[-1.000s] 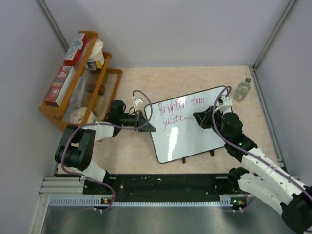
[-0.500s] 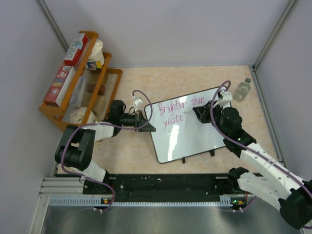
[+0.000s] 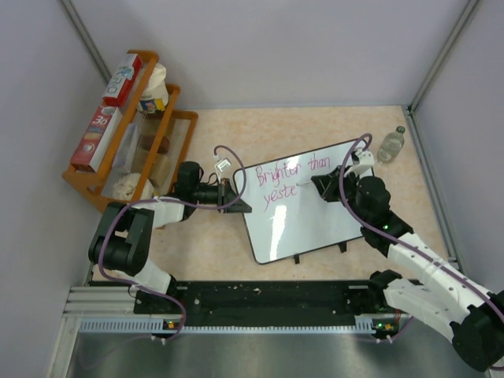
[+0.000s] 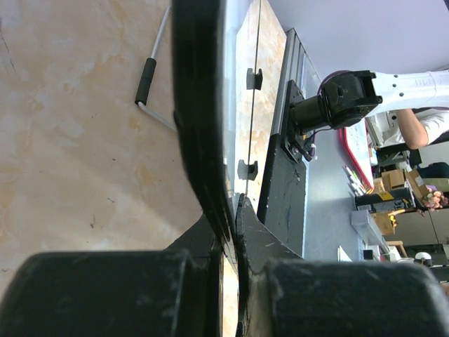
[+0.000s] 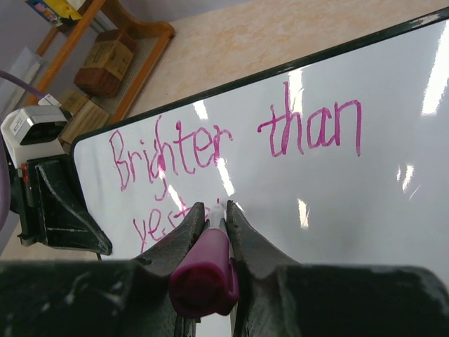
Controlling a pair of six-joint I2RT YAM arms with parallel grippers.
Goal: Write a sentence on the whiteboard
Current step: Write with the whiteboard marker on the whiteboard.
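**Pink words on the whiteboard**

I read the sentence [image 3: 291,177] on the whiteboard [image 3: 307,224] as two handwritten lines: "Brighter than" above and "yeste" below. From the right wrist, the marker [image 5: 205,267] covers the end of the lower line. Print on the boxes [image 3: 122,79] in the rack [image 3: 87,189] is too small for me to read.

A robotics lab test cell: plain grey panel walls [image 3: 276,55] box in the table [image 3: 315,126], and an aluminium rail [image 3: 236,324] carries the arm bases. Far beyond the left claw [image 4: 235,217], past the table's edge, a person [image 4: 424,121] in a white sleeve shows among cluttered cartons [image 4: 387,223] (too blurred to read).
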